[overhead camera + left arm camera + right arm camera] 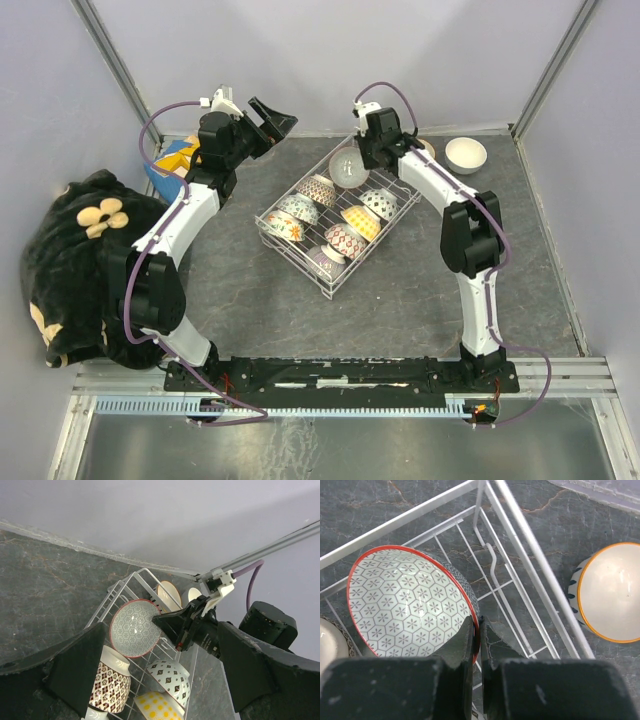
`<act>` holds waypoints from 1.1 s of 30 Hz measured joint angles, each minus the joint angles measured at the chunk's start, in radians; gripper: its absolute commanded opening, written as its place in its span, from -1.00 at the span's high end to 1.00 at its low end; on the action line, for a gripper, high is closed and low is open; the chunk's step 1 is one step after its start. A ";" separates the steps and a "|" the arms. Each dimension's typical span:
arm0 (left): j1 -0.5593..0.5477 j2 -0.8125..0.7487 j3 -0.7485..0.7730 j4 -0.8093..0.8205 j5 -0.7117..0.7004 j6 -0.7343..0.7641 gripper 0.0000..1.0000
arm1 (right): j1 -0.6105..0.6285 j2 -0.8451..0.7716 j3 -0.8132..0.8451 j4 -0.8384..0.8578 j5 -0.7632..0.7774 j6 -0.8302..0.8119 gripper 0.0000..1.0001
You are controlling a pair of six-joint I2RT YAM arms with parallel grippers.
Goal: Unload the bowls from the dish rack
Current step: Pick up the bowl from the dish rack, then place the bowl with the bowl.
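The table's (400,310) dish rack (375,250) holds bowls (316,189), right fingers (462,650) pinching one bowl (405,605).

Peers between the widely spread fingers of the left claw (161,628) at the dish rack (142,571) near the far edge of the worktop (45,580). Finds the right claw (165,622) pinching the red rim of a hexagon-patterned bowl (131,630), standing on edge beside other patterned bowls (167,677).
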 measured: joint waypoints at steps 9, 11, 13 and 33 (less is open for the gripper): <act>0.000 0.000 0.000 0.000 0.000 0.000 -0.99 | -0.058 -0.073 -0.015 0.027 -0.032 0.076 0.98; 0.000 0.000 0.000 0.000 0.000 0.000 -0.99 | -0.071 -0.092 -0.015 0.043 -0.039 0.092 0.98; 0.000 0.000 0.000 0.000 0.000 0.000 -0.99 | -0.084 -0.107 -0.015 0.057 -0.044 0.110 0.98; 0.000 0.017 0.000 0.000 0.000 0.000 -1.00 | -0.375 -0.075 0.241 -0.060 -0.044 0.411 0.97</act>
